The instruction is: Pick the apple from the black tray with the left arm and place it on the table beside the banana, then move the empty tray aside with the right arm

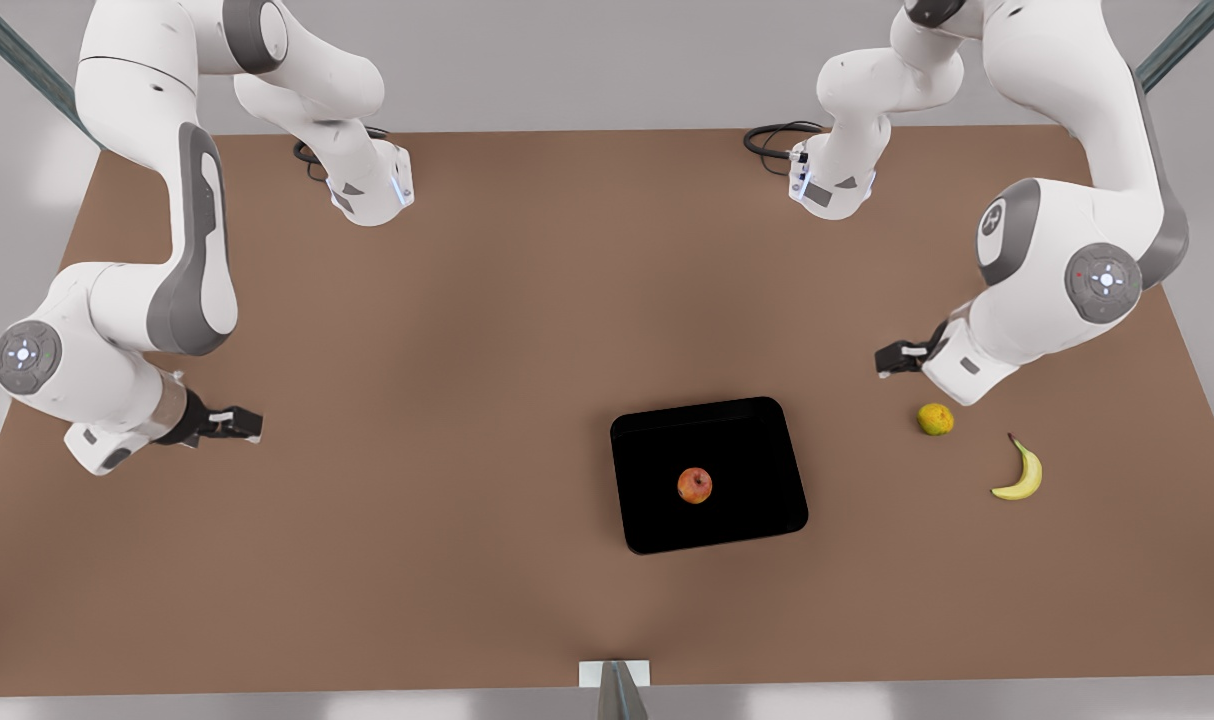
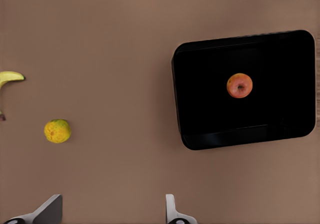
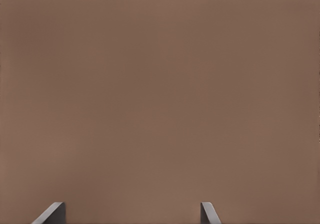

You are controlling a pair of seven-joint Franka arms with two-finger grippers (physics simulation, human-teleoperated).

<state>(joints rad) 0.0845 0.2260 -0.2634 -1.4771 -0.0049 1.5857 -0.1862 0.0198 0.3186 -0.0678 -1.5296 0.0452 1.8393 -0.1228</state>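
Observation:
The small red-orange apple [image 1: 695,485] [image 2: 239,85] rests near the middle of the glossy black tray [image 1: 757,440] [image 2: 200,83], which lies flat on the brown table [image 1: 467,350]. A curved yellow banana [image 1: 1021,473] [image 2: 9,77] lies on the table at the front view's right. My left gripper [image 1: 885,359] [image 2: 112,211] hovers open above the table, up and to the right of the tray, holding nothing. Far off at the front view's left, my right gripper [image 1: 247,424] [image 3: 132,214] stands open over bare tabletop.
A yellow-green-orange citrus fruit [image 1: 935,419] [image 2: 57,131] sits between the left gripper and the banana. Both arm bases [image 1: 372,195] [image 1: 829,185] stand at the table's far edge, with a black cable loop [image 1: 772,140]. A small bracket [image 1: 615,680] sits at the near edge.

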